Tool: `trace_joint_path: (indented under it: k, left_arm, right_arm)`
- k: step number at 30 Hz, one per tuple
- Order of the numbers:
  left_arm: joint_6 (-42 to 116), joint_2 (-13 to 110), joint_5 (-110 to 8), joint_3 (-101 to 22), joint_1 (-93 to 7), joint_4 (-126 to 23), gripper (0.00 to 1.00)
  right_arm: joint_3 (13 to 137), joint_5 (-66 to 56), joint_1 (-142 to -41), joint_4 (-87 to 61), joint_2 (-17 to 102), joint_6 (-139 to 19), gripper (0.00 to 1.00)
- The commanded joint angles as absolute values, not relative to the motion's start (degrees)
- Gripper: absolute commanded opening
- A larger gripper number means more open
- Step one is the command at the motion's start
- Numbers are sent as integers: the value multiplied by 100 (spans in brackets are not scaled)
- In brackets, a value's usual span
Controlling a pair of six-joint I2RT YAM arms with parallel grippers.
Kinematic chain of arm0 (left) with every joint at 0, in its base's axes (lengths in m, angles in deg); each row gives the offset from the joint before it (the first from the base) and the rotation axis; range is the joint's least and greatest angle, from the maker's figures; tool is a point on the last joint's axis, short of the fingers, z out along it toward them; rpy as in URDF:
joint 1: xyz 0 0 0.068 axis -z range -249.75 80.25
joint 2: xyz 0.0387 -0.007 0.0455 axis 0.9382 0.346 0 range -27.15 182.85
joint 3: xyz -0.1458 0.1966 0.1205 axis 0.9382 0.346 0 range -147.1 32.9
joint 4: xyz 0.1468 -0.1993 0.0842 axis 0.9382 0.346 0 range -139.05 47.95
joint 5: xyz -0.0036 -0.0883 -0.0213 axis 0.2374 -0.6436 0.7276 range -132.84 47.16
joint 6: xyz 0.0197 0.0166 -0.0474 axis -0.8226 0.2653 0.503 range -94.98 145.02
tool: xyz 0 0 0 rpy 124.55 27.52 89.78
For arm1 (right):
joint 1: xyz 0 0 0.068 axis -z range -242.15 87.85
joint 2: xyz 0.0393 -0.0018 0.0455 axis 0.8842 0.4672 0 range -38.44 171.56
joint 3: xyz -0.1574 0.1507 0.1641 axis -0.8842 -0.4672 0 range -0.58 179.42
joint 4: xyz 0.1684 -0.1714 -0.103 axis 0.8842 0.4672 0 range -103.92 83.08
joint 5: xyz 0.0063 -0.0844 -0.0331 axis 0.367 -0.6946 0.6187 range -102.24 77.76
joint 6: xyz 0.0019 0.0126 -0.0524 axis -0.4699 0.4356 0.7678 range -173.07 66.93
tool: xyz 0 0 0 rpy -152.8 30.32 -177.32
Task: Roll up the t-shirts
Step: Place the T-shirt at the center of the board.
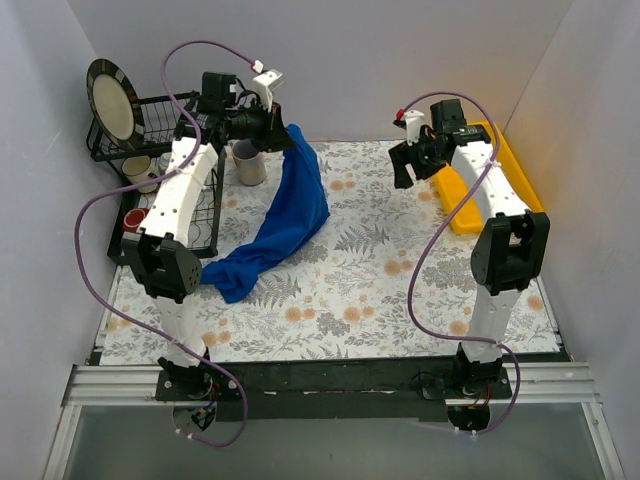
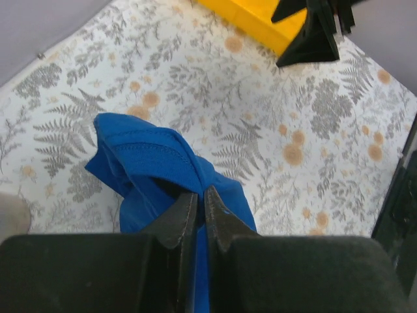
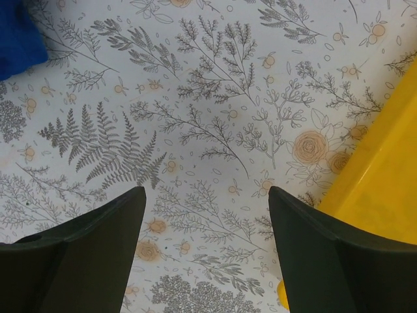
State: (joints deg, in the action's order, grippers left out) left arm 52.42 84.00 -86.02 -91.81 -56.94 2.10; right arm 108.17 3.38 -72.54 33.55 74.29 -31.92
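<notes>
The left gripper (image 1: 287, 134) is clamped on an edge of the royal-blue t-shirt (image 1: 291, 208), fingers (image 2: 184, 210) pressed together with fabric pinched between them. The shirt hangs from about 11 o'clock of the floral table (image 1: 380, 300) and trails down to a bunched end resting near 9 o'clock. The right gripper (image 1: 405, 166) hovers at 1 o'clock with its jaws wide apart and nothing between them, just beside the yellow tray (image 1: 464, 214) at 2 o'clock.
</notes>
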Motion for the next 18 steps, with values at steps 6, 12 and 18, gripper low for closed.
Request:
trace_joint_path:
  k: [6,12,18]
  left_arm:
    - [5421,9089,-7844,-10193,-4359,-1319,0]
    - [5499,8940,-8326,-9537,-3584,-1434,0]
    - [5482,8107,-7647,-8429,-3609,-1293,63]
  right_arm:
    - [9860,1422,-7190,2380,6537,-3504,80]
    - [9145,1422,-6945,2211,5843,-3962,80]
    - [9714,526,-6725,3002,5078,-3225,81]
